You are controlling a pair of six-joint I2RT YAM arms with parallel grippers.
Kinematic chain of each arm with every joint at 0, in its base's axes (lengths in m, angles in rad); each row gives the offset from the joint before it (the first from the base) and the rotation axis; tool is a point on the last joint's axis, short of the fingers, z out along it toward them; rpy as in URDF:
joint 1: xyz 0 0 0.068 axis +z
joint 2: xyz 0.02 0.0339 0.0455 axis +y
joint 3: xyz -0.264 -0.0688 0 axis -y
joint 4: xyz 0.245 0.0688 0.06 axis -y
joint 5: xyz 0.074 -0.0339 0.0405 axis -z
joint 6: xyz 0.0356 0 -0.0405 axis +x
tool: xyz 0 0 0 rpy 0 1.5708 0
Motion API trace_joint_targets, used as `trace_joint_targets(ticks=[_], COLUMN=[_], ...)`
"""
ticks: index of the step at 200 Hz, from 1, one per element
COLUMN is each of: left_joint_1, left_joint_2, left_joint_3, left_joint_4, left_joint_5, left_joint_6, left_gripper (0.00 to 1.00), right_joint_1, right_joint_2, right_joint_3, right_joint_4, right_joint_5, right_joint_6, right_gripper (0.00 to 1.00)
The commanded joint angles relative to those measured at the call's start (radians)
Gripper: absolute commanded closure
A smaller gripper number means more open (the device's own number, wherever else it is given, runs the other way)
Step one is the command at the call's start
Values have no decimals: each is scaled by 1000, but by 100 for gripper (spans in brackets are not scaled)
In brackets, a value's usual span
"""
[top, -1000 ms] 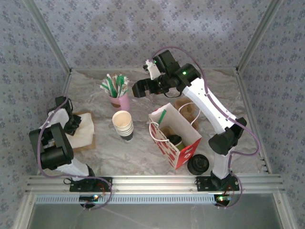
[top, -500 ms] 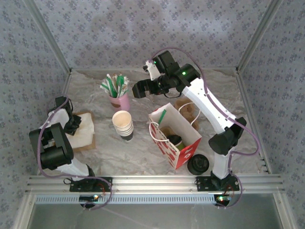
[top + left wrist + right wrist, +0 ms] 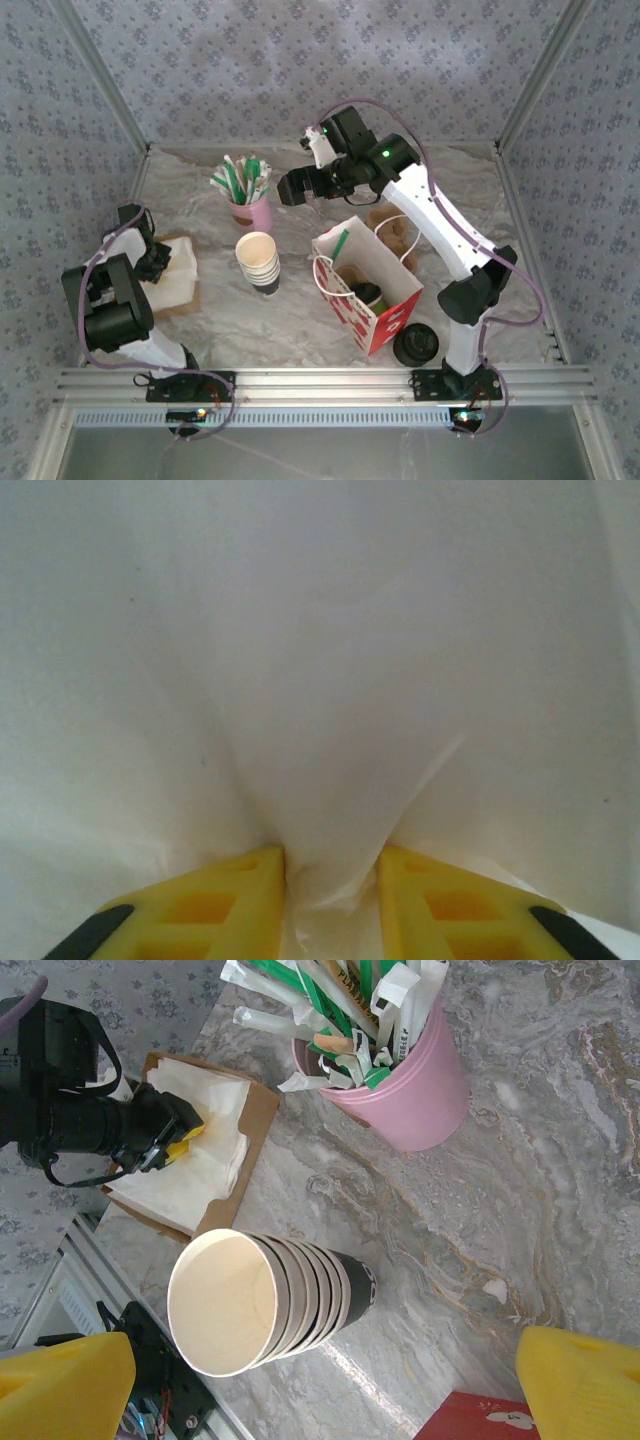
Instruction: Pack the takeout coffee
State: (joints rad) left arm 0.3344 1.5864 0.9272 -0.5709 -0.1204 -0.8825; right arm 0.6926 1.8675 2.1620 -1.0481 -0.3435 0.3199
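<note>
The takeout coffee [image 3: 368, 293], a black-lidded cup, stands inside the red paper bag [image 3: 385, 312] at mid table. My left gripper [image 3: 160, 262] is down on a pile of white napkins [image 3: 180, 270] at the left. In the left wrist view its yellow fingers [image 3: 235, 900] pinch a raised fold of napkin [image 3: 330, 780] between them. My right gripper [image 3: 290, 188] hovers wide open and empty behind the bag, above the cup stack [image 3: 260, 1300] and the pink straw cup [image 3: 400, 1090].
A brown cardboard tray [image 3: 255, 1125] lies under the napkins. A pile of black lids [image 3: 415, 343] sits right of the bag. A green straw [image 3: 340, 245] leans in the bag. The walls close in on three sides.
The left gripper's fingers have drawn together on the napkin fold. The right arm has not moved.
</note>
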Motion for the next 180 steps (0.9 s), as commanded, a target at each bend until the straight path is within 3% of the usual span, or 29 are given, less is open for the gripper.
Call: trace_joint_targets(ticks=[1, 44, 144, 180], left_joint_1=[8, 8, 8, 8], left_joint_2=[-1, -44, -116, -164], left_joint_3=[-5, 7, 25, 40], left_joint_4=[4, -26, -69, -99], left_joint_5=[-11, -24, -32, -37], left_joint_6=[-3, 0, 7, 25], left_gripper=[76, 77, 100, 100], right_joint_1=[6, 7, 7, 7], right_joint_2=[-22, -26, -40, -42], right_joint_3=[-8, -10, -24, -22], right_joint_4=[-2, -4, 4, 8], right_joint_5=[-3, -5, -6, -7], right_joint_6=[-19, -23, -21, -20], right_gripper=[0, 0, 0, 0])
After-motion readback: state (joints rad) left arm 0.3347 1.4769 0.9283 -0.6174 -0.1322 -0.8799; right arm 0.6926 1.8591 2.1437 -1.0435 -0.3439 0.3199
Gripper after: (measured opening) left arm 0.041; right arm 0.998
